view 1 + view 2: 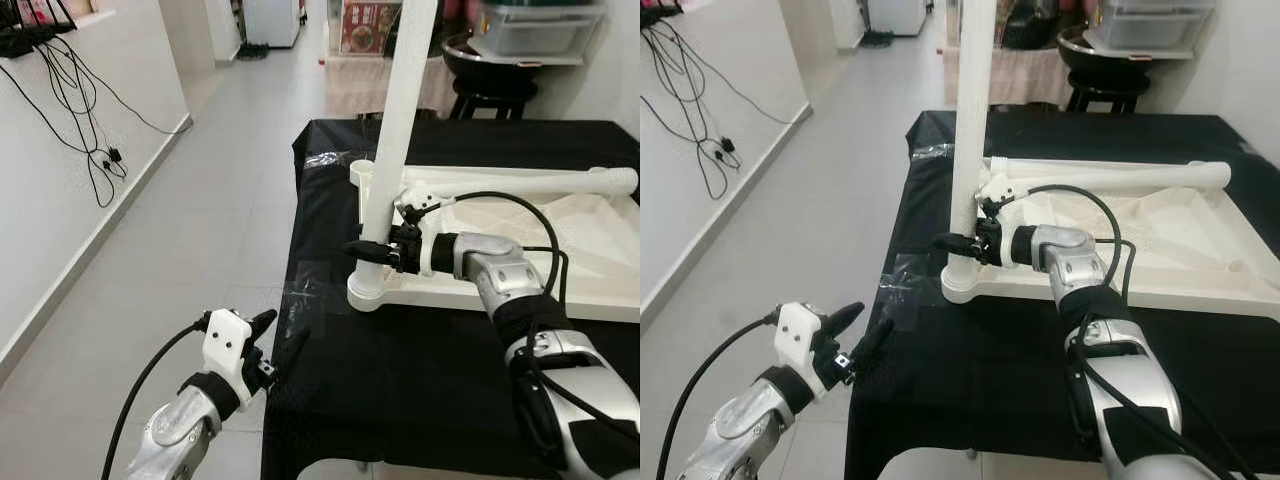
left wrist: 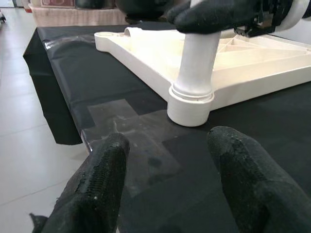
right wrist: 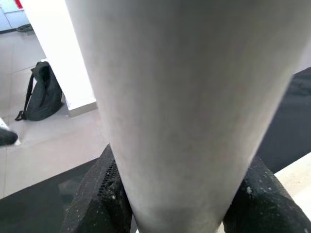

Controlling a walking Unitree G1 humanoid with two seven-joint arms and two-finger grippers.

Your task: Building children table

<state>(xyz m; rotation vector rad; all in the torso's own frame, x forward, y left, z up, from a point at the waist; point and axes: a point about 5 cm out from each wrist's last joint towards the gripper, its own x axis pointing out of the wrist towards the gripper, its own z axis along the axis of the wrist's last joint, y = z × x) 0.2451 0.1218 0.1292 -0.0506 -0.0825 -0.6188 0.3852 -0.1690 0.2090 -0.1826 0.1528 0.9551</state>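
Head views: a white plastic child's tabletop (image 1: 590, 240) lies upside down on a bench draped in black cloth (image 1: 420, 370). At its near corner socket (image 1: 366, 290) a long white plastic leg (image 1: 395, 130) stands upright. The right hand (image 1: 372, 250) is clamped round that leg just above the socket. A second white leg (image 1: 520, 182) lies flat across the tabletop, beyond the socket. The left hand (image 1: 272, 345) hangs with fingers spread and empty, off the bench's edge on the side away from the tabletop, over the tiled floor (image 1: 200, 220).

Left wrist view: two black fingers (image 2: 99, 187) stand wide apart, aimed at the socket (image 2: 190, 104), with clear tape (image 2: 131, 141) on the cloth between.

Right wrist view: the leg (image 3: 184, 97) sits between both black fingers (image 3: 99, 199), gripped low.

Judgement: the tall leg could lean or cross-thread if turned off-axis, and the low grip gives little control of its top. The socket sits near the bench edge, so a push could slide the tabletop toward the drop. Open floor lies beyond that edge.
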